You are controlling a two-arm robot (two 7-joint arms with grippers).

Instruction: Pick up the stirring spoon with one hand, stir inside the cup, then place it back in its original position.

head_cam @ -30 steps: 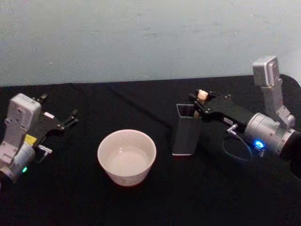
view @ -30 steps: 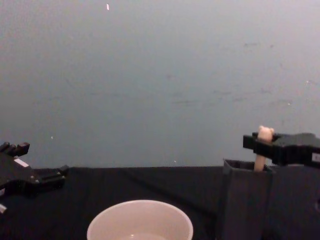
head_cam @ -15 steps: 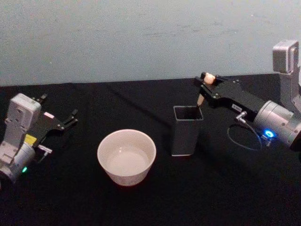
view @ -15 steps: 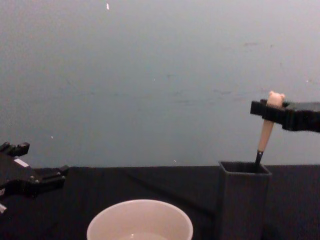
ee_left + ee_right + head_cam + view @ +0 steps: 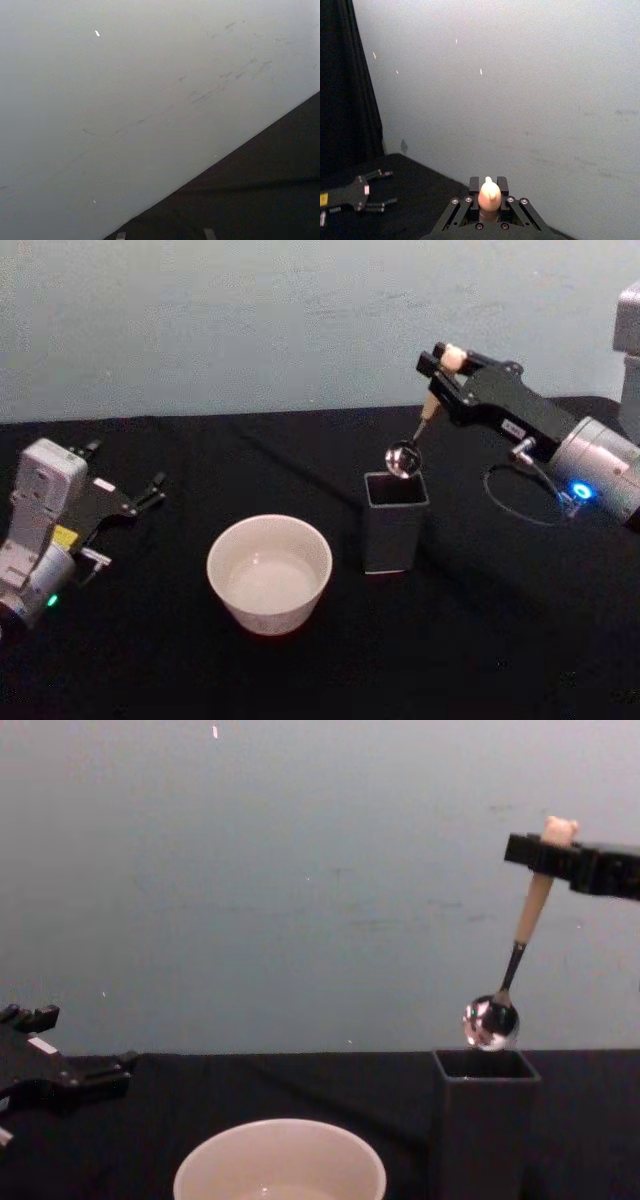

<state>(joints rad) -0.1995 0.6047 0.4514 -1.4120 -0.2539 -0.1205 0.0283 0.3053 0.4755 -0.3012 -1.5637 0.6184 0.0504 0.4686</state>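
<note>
Head view places the right gripper (image 5: 440, 365) in the upper right of the frame, its fingers clenched on the beige handle of the stirring spoon (image 5: 427, 410) just under the bear head. The spoon hangs tilted, its shiny bowl just above the open top of the dark grey holder (image 5: 393, 530), apart from it. The cup (image 5: 265, 615) stands left of the holder at lower centre on the black counter (image 5: 150, 660). The left gripper (image 5: 127, 464) sits at the left edge, fingers spread, grasping nothing.
</note>
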